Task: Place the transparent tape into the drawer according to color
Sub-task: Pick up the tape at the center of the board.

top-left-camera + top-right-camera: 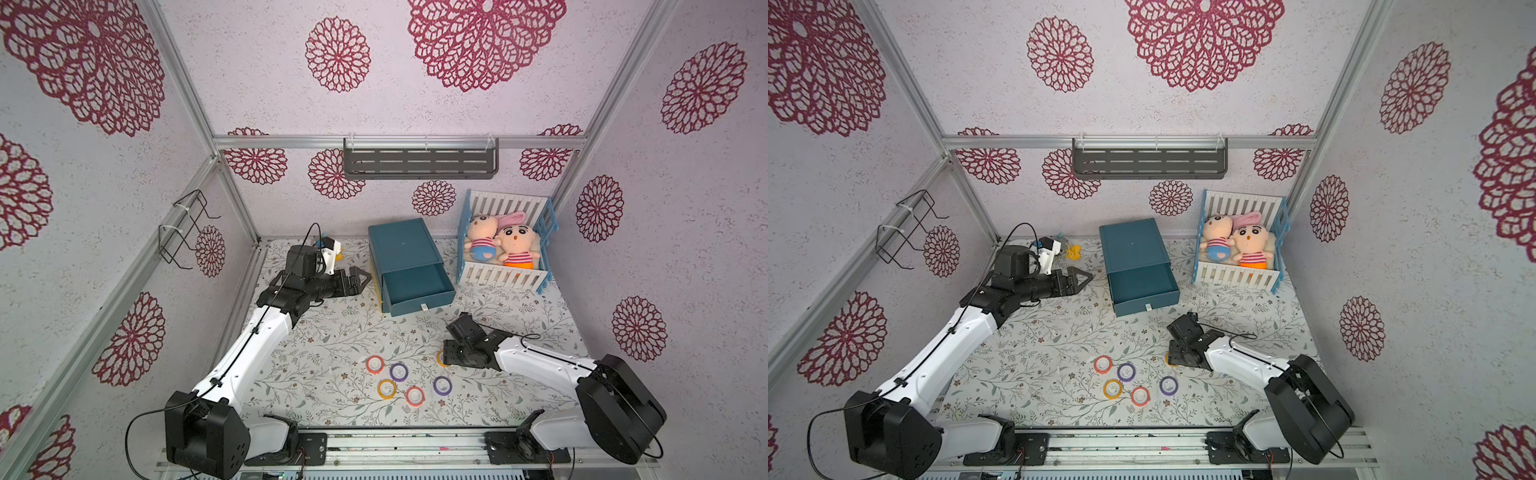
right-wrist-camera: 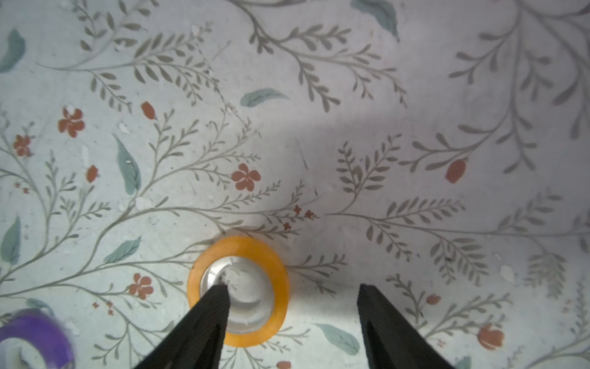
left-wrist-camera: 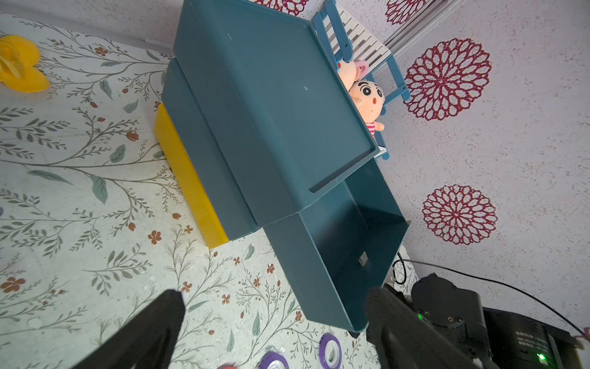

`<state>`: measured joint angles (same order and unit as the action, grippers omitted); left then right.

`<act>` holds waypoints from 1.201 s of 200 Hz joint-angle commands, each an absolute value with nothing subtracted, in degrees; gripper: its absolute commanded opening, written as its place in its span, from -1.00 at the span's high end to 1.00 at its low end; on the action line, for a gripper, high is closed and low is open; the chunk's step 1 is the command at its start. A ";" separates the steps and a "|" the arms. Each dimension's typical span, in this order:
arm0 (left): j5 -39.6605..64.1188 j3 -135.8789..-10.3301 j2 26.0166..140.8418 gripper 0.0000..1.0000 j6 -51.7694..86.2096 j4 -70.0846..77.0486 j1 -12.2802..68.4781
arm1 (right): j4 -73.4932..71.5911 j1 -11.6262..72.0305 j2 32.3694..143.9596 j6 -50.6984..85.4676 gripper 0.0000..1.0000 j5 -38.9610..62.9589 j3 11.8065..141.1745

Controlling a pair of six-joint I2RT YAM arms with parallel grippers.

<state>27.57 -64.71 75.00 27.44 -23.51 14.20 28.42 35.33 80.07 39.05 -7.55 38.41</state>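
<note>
Five tape rings lie loose on the floral mat in both top views: red-orange (image 1: 375, 364), purple (image 1: 398, 372), yellow (image 1: 387, 389), red-orange (image 1: 414, 395) and purple (image 1: 442, 386). Another yellow-orange ring (image 2: 238, 291) lies flat under my right gripper (image 2: 292, 287). That gripper is open, one fingertip (image 2: 217, 297) over the ring's white core and the other outside the ring, apart from it. In a top view the gripper (image 1: 448, 354) hides most of this ring. The teal drawer (image 1: 415, 286) stands pulled out. My left gripper (image 1: 365, 277) hovers open and empty beside the cabinet.
A yellow layer shows at the base of the teal cabinet. A blue-and-white crib with two plush dolls (image 1: 505, 245) stands right of the cabinet. A yellow toy (image 1: 1074, 252) lies at the back left. A wire rack (image 1: 183, 228) hangs on the left wall.
</note>
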 commanded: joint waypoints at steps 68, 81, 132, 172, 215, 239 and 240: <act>27.94 -63.66 72.69 -0.95 26.45 -24.08 13.45 | 27.81 33.16 84.43 35.23 -0.17 -5.19 38.80; 28.03 -63.63 72.60 -0.95 26.35 -24.17 13.45 | 28.48 32.83 85.19 34.43 -0.11 -4.97 39.00; 28.37 -63.30 72.95 -0.95 26.42 -25.49 13.36 | 32.07 31.65 87.67 30.84 0.32 -3.52 39.54; 28.49 -60.42 71.43 -0.95 27.01 -25.62 13.11 | 33.22 31.29 89.06 29.54 0.60 -2.38 39.46; 28.26 -59.28 70.27 -0.95 27.17 -26.10 12.94 | 33.47 31.29 90.35 29.58 1.00 -2.46 39.63; 28.04 -59.06 70.31 -0.95 26.98 -26.45 12.83 | 33.67 31.29 89.79 30.05 1.00 -2.75 39.64; 28.04 -59.06 70.31 -0.95 26.98 -26.45 12.83 | 33.66 31.29 89.72 30.05 1.00 -2.74 39.64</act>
<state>27.97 -59.40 71.31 27.29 -25.93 13.43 27.55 31.73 86.63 30.48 -2.85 42.37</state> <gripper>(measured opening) 0.972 0.181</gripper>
